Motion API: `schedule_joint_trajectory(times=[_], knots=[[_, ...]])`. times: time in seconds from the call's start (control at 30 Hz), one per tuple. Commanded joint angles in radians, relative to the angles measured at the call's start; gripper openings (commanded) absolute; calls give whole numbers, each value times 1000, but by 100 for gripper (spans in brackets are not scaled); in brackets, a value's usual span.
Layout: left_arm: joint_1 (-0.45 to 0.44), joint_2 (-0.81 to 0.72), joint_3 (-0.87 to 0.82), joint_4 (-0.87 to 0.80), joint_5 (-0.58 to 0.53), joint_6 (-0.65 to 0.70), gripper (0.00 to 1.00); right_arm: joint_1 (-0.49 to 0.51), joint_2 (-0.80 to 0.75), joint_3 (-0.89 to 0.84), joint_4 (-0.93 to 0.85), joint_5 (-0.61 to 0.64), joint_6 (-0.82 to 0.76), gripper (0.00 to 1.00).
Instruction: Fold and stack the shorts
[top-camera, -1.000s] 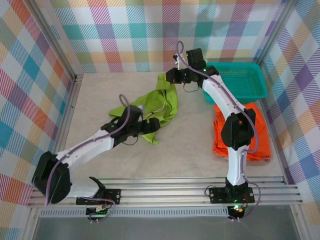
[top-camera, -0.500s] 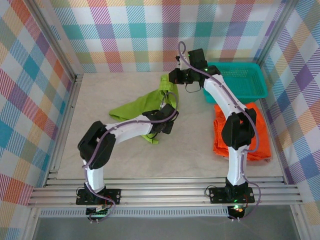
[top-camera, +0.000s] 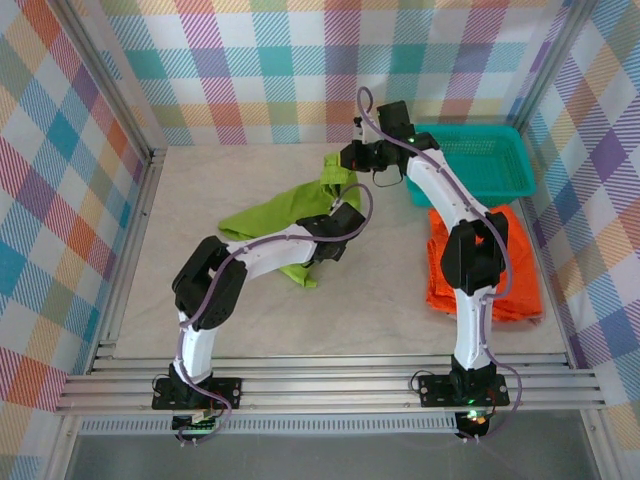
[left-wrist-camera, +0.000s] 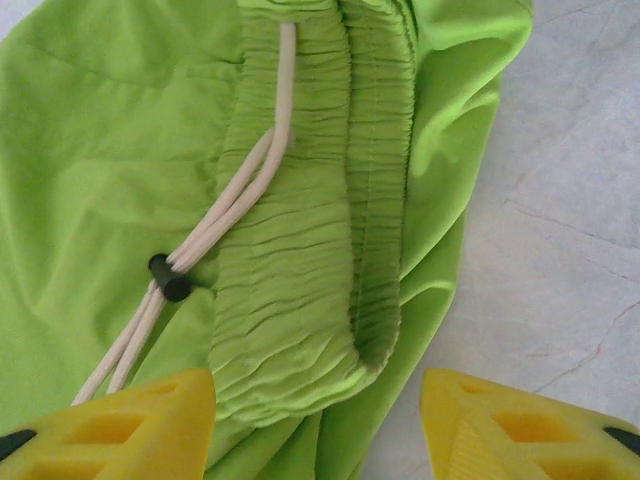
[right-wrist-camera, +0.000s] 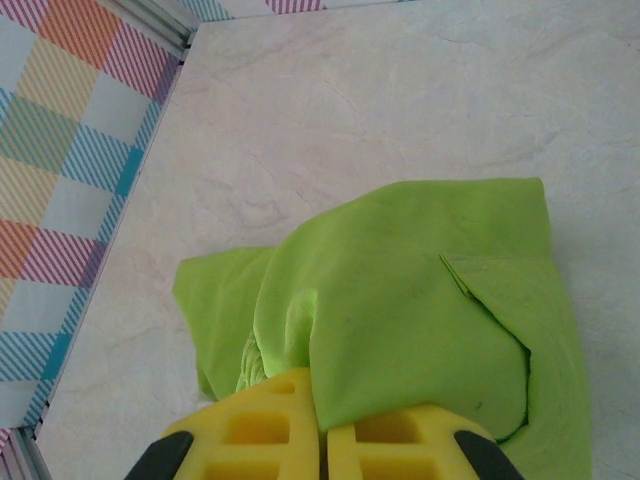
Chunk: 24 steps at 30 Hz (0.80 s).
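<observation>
At mid-desk, one pair of lime green shorts lies crumpled, its far end drawn up to the right pincer. One pair of orange shorts lies folded at the right side of the desk, just in front of one teal mesh basket. Right pincer: clenched on a fold of green fabric, both yellow fingers pressed together, arm reaching far and leftward. Left pincer: released, two yellow fingers spread over the gathered waistband, forearm stretched across the shorts. One pale drawstring, doubled, carries one black toggle.
</observation>
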Motion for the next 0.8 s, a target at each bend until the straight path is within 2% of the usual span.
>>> schedule_joint_trajectory(times=[0.0, 0.07, 0.17, 0.43, 0.57, 0.77], knots=[[-7, 61, 49, -35, 5, 46, 56, -8, 13, 7, -5, -30, 7, 5], [1, 89, 66, -46, 13, 40, 55, -7, 13, 10, -5, -33, 9, 5], [22, 107, 71, -43, 37, 24, 48, -9, 15, 13, -5, -33, 10, 5], [45, 49, 75, -43, 67, -1, 0, -10, 49, 52, -11, -65, 31, 5], [52, -64, 47, -42, 70, -6, 0, -10, 76, 101, -2, -92, 51, 5], [97, -289, 19, -76, 80, -1, 0, -9, 172, 266, 27, -183, 134, 6]])
